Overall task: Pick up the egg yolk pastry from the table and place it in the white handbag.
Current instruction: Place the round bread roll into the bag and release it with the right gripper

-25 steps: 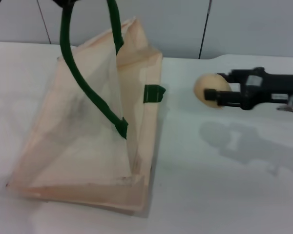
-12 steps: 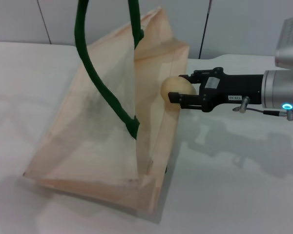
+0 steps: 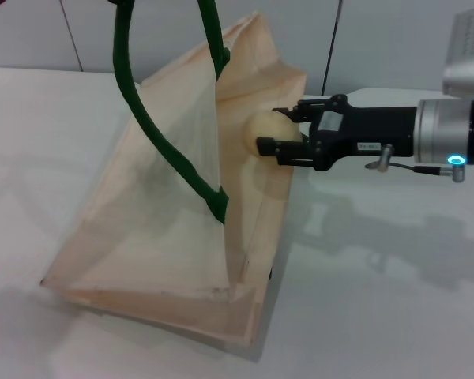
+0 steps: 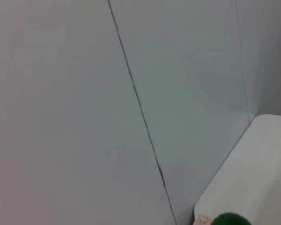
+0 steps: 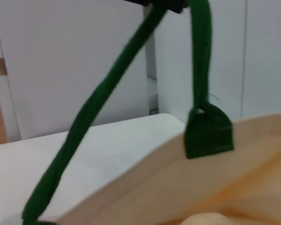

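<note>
The table (image 3: 395,300) is a broad white top, and on it stands the white handbag (image 3: 166,229), a cream tote propped up with its base on the left and its mouth open toward the right. Its long axis runs from the near-left base corner up to the far-right top edge, and its 2 green rope handles (image 3: 142,110) are pulled up out of the top of the head view, where the left gripper that seems to hold them is out of sight, so I cannot tell how its fingers stand. The right gripper (image 3: 280,130) reaches in level from the right, pointing left, and is clenched on the egg yolk pastry (image 3: 267,130), which sits off the table just inside the bag's right-hand top edge, touching or just beside the fabric. The ball is round, so it has no long axis to speak of. The step in hand looks like the carry into the bag: the pick is done and the drop is not. The next move calls for pushing the ball a little farther left, deeper into the open mouth, then letting go so it falls inside rather than down the outer wall.
</note>
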Robot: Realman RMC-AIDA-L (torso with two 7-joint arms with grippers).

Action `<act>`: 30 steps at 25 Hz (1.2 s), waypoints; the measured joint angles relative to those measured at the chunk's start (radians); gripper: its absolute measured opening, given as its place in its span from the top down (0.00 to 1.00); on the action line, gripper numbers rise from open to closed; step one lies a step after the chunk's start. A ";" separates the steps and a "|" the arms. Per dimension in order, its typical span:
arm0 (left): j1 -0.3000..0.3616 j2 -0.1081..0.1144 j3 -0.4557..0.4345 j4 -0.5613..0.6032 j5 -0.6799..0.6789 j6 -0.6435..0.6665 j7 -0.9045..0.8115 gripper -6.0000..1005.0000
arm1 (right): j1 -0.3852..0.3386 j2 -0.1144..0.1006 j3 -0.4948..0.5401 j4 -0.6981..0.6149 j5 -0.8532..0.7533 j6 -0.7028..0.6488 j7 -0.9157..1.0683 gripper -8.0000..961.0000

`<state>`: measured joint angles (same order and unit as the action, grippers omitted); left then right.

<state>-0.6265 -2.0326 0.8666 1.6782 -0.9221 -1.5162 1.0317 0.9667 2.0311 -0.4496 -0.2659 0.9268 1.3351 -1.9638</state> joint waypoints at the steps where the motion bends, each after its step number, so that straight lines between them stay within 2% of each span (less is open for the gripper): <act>1: 0.000 0.000 0.001 0.000 0.000 0.000 0.000 0.87 | 0.006 0.001 0.000 0.009 0.001 0.000 -0.011 0.39; 13: -0.022 0.000 0.006 0.000 -0.008 0.000 -0.006 0.87 | 0.057 0.003 0.009 0.133 0.004 -0.072 -0.151 0.40; 30: -0.027 0.000 0.006 0.011 -0.020 -0.001 -0.007 0.87 | 0.075 0.000 0.004 0.145 0.003 -0.133 -0.144 0.40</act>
<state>-0.6535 -2.0325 0.8728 1.6889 -0.9419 -1.5170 1.0252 1.0422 2.0312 -0.4459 -0.1213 0.9297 1.2024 -2.1077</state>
